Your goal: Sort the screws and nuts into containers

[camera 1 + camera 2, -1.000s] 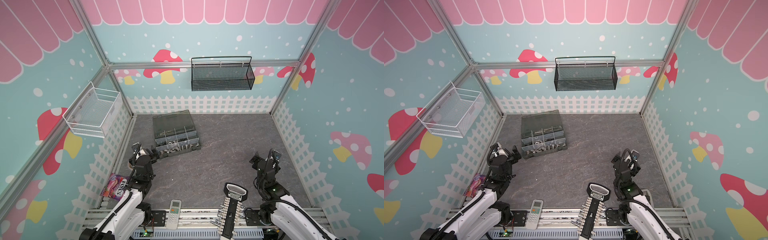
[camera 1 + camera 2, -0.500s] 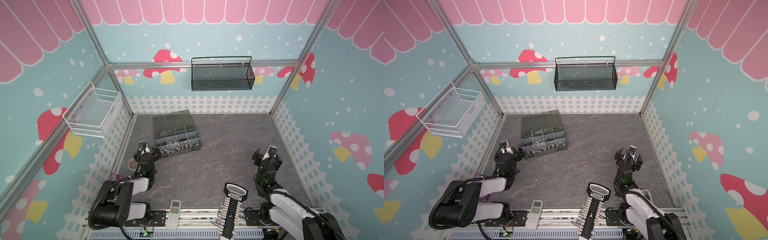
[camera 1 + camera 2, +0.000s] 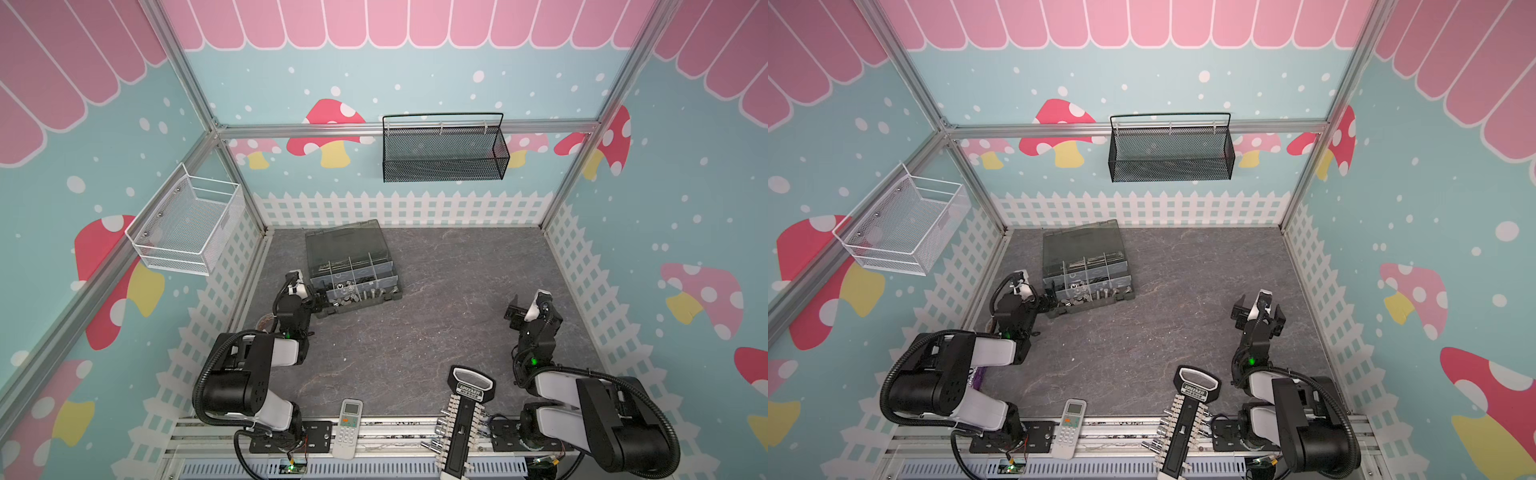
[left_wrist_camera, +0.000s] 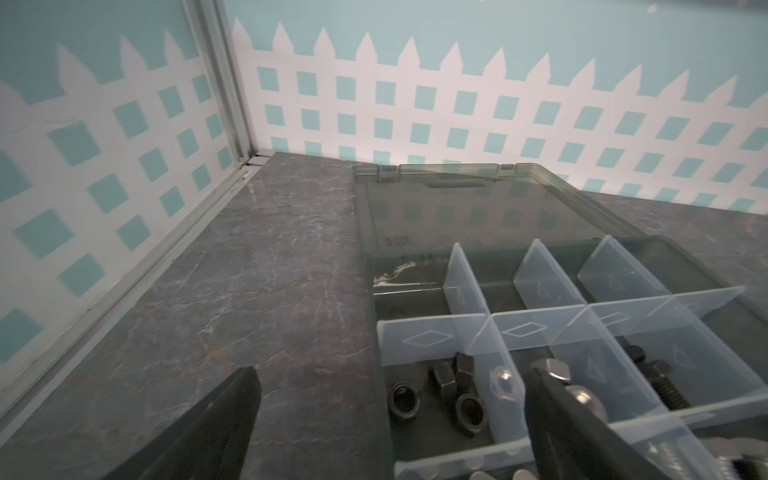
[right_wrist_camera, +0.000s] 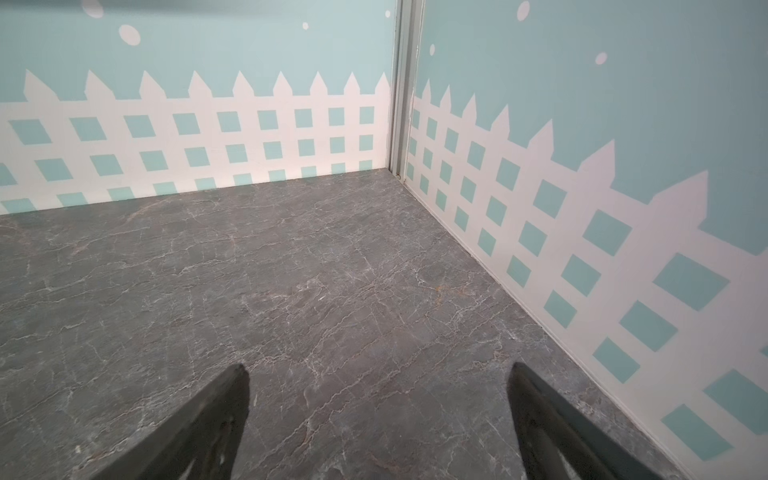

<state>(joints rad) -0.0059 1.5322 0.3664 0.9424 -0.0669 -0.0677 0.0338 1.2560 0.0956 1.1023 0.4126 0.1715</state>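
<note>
Box (image 3: 345,243) lies open at eleven o'clock, black nuts (image 4: 446,380) in one cell, a black screw (image 4: 665,384) in another; the near row looks mixed, so sorting seems unfinished. Left gripper (image 4: 392,376) straddles its corner, fingers spread, empty; right gripper (image 5: 378,370), spread too, at three o'clock.

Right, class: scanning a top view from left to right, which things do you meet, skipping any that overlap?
White wire basket → organizer box → socket rack → right tool.

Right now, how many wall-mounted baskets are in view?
2. A black mesh metal basket hangs on the back wall, and a white wire basket on the left side wall. None appears hidden.
</note>
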